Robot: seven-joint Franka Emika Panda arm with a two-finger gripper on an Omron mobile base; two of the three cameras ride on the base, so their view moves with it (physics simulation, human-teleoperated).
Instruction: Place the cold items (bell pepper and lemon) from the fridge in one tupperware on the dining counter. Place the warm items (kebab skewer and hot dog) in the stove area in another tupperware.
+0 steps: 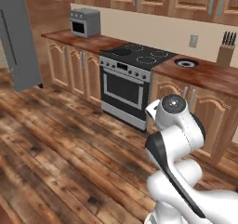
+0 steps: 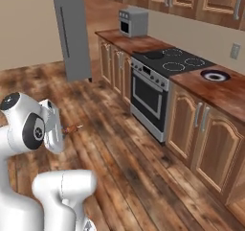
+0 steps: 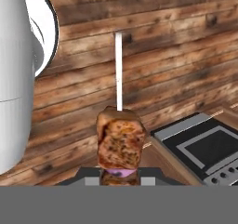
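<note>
fingers (image 3: 119, 180): closed on the kebab skewer (image 3: 120, 144) | skewer: held above the wooden floor (image 1: 56, 144), white stick pointing away from the hand, meat chunk at the tips | stove (image 1: 128, 86): beside it, between desk (image 1: 204, 72) sections

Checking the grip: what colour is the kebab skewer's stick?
White, on the kebab skewer; clearest in the hand view.

Both base views share stove (image 1: 132, 56), hand view apparently faces floor (image 3: 176, 69)
</note>
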